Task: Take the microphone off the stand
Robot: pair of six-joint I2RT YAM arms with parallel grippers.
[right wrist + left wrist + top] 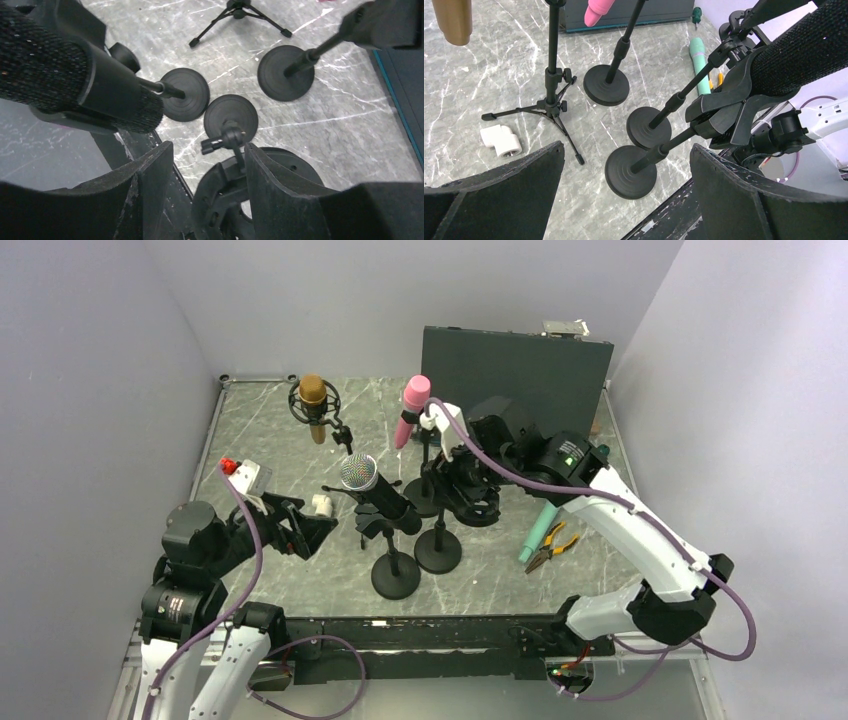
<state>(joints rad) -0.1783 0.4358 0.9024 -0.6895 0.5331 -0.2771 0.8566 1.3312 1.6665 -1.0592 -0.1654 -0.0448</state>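
While your left end effector (626,150) hangs spread wide above the bench (474,80), your right end effector (207,147) sits partly spread just beside the black microphone (385,498), pinching nothing.

Light is bright, even and diffuse, coming from above. The grey walls (90,390) are uniformly lit, with no hot spots. The marble table (290,455) shows a mild sheen and no hard glare. Shadows are soft and short: faint dark rims hug the round stand bases (606,85), and the tripod legs (519,111) cast almost none.

The top view is sharp throughout. Both wrist views have wide-angle stretch, so upright poles lean toward the frame edges. Near the lens, the left gripper fingers (499,195) and right gripper fingers (145,190) are dark and slightly soft. The black microphone body (35,65) at near left sits very close, its texture still resolved. A green lamp (568,450) glows on the right arm.
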